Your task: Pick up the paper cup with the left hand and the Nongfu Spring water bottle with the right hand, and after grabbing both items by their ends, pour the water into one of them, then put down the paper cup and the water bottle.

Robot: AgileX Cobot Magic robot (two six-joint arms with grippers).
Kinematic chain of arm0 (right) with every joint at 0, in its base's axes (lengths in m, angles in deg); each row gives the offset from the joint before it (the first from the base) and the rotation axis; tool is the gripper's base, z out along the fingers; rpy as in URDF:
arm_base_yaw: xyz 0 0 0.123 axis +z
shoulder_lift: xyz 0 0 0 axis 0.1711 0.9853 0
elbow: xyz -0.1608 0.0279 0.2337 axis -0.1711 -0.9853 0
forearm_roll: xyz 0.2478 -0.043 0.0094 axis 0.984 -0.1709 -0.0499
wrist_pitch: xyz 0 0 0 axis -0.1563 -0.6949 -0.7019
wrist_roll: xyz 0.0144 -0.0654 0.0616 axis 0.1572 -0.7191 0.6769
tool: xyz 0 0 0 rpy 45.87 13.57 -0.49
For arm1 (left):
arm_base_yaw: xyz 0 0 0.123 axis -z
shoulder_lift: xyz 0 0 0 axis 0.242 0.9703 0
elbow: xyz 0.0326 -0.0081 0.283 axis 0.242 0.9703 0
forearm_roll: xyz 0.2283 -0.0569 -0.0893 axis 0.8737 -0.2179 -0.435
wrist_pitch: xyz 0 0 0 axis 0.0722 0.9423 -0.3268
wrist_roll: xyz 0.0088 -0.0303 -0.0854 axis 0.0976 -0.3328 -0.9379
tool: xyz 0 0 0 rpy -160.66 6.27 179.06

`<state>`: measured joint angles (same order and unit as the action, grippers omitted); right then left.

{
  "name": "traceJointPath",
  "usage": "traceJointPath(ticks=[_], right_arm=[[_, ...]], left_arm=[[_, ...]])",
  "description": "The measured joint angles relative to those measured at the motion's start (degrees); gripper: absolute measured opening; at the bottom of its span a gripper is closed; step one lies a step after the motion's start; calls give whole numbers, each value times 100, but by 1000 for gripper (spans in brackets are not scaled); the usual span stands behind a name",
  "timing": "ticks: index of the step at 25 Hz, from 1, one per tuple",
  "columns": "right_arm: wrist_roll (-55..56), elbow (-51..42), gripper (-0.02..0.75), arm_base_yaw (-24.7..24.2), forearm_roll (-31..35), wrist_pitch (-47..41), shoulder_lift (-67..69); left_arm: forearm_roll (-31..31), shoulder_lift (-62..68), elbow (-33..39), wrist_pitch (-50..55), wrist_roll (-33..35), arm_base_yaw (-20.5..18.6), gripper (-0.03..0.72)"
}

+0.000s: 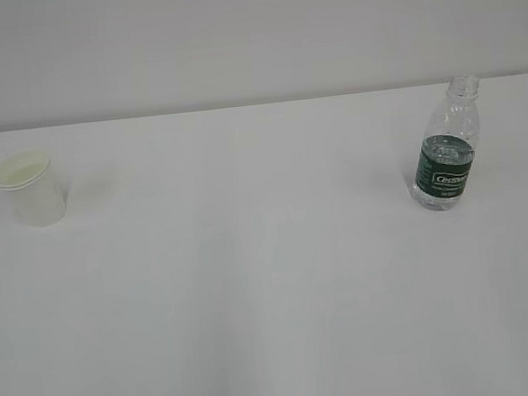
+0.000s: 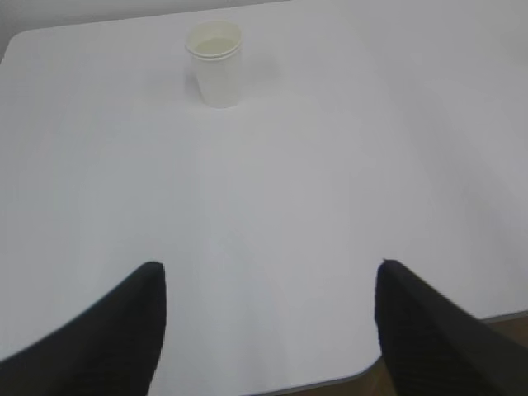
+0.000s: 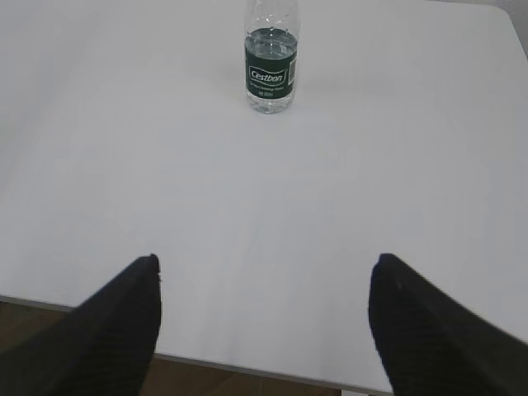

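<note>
A matt white paper cup, a glossy clear ribbed plastic bottle, a smooth matt white tabletop.

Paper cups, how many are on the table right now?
1. The paper cup stands upright at the table's far left, well apart from the water bottle on the right. Nothing in view but the cup itself could hide another.
</note>
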<state>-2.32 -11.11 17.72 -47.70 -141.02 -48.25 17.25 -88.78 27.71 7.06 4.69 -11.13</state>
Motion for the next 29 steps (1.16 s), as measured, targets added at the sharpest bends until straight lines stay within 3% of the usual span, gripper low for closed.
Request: traceJointPath(ticks=[29], right_arm=[[0, 0, 587, 0, 9, 0, 0]], left_arm=[[168, 0, 0, 0, -284, 0, 589]])
